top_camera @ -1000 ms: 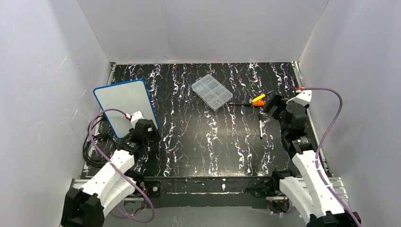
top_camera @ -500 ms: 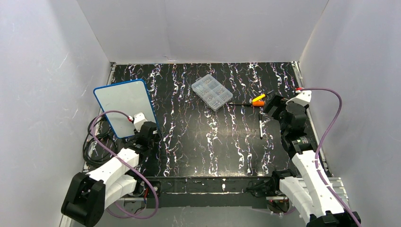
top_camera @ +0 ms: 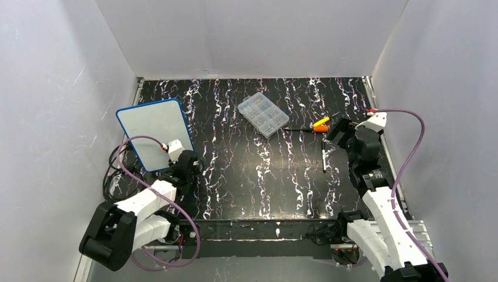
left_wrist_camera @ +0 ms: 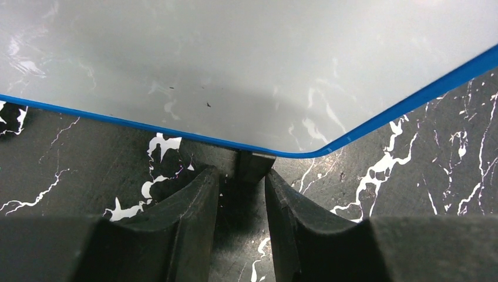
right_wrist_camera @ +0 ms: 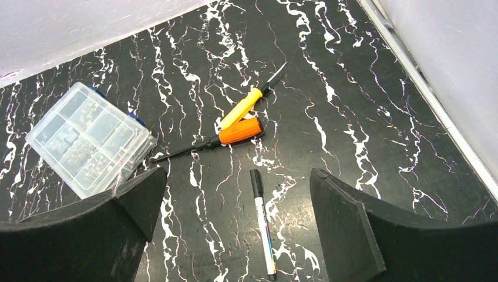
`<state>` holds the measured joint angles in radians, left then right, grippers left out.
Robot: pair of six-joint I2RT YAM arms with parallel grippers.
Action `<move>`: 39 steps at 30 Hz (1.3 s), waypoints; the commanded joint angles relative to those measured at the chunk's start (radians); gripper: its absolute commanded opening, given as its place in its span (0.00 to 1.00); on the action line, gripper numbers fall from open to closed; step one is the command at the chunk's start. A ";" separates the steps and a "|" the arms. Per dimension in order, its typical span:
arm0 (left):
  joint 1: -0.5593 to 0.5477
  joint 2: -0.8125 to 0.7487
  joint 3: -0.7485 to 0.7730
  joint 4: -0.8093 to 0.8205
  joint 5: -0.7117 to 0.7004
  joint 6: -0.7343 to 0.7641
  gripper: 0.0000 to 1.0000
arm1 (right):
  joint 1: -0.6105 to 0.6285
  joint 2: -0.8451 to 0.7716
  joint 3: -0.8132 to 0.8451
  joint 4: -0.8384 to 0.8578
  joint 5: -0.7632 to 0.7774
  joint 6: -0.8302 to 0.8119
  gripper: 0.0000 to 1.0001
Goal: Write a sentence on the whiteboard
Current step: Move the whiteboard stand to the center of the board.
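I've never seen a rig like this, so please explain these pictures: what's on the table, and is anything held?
Two robot arms, left and right, share a table. One picture looks down from above; the others come from a camera on each wrist. On the table lie a blank blue-framed whiteboard, a clear compartment box, two screwdrivers and a marker. The right gripper hangs open above the marker, empty. The left gripper sits at the whiteboard's corner, fingers close together; whether it grips is unclear.

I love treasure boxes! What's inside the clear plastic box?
The clear plastic box is split into compartments holding small greyish bits. They are too tiny to tell what they are. Nothing lies over the box.
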<state>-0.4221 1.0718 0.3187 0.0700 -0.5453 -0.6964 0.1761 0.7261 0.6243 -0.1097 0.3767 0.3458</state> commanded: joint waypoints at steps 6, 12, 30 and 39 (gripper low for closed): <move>-0.005 0.053 0.038 0.054 -0.074 0.024 0.32 | -0.004 -0.005 0.002 0.039 -0.001 0.012 1.00; -0.004 0.065 0.035 0.097 -0.073 0.043 0.31 | -0.004 0.002 0.004 0.042 0.001 0.010 1.00; -0.004 0.125 0.065 0.131 -0.118 0.058 0.27 | -0.004 0.020 0.012 0.038 -0.008 -0.004 1.00; -0.004 0.141 0.075 0.130 -0.119 0.063 0.22 | -0.004 0.025 0.013 0.038 -0.011 -0.008 1.00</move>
<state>-0.4278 1.2083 0.3603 0.1829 -0.5873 -0.6369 0.1761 0.7479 0.6243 -0.1093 0.3641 0.3420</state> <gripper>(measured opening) 0.229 0.997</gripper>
